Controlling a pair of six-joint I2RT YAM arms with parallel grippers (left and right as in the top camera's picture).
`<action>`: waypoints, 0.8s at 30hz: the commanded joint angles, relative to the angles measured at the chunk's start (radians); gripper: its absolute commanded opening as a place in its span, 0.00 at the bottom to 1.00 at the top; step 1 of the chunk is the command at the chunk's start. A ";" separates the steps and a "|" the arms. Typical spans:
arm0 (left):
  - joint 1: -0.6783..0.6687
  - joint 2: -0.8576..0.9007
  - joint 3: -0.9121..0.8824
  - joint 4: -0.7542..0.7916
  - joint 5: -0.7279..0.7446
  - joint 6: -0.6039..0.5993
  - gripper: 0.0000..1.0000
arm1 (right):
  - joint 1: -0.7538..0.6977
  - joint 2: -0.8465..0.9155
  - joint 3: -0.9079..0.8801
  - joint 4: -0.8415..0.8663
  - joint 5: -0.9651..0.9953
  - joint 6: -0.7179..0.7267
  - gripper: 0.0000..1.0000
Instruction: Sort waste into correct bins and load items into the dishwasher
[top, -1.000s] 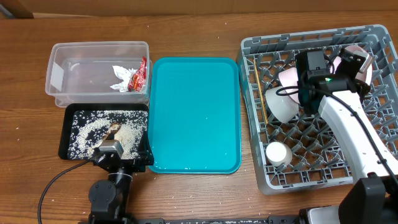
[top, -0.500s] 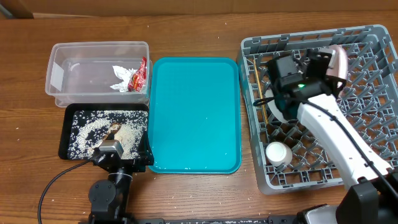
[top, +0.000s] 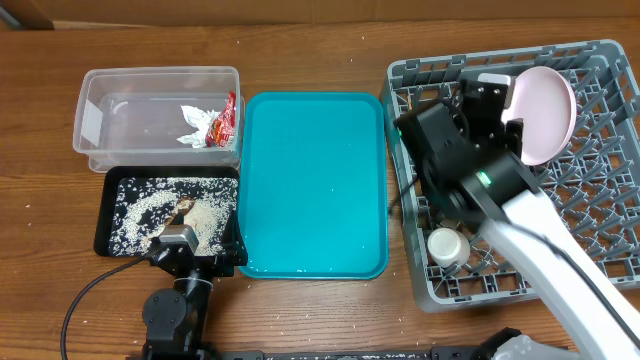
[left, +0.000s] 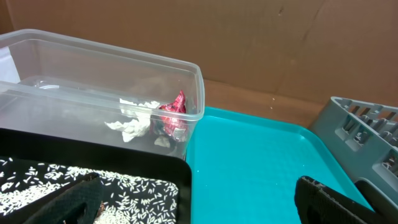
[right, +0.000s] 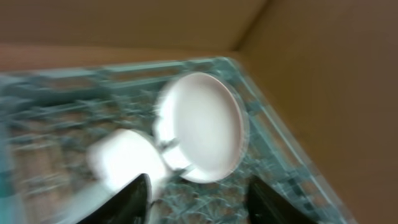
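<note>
On the wooden table (top: 300, 40), the right gripper (right: 199, 202) is pulling back across the grey dish rack (top: 440, 66), open and empty, leaving the pink-white plate (top: 545, 110) standing in the rack's far right corner, so that dish looks loaded.

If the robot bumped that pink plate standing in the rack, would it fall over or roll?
It could probably tip: the plate stands tilted on its edge in the rack, not flat. It is round, so it might roll a bit, though the rack's grid likely stops it. It looks smooth and hard, so perhaps slippery and breakable.
</note>
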 joint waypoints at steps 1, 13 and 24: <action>-0.009 -0.010 -0.012 0.006 0.000 0.011 1.00 | 0.097 -0.123 0.051 -0.006 -0.305 -0.005 0.66; -0.010 -0.011 -0.012 0.006 0.000 0.011 1.00 | 0.233 -0.336 0.053 0.036 -0.748 -0.005 1.00; -0.009 -0.010 -0.012 0.006 0.000 0.011 1.00 | 0.233 -0.388 0.053 0.014 -0.530 -0.159 1.00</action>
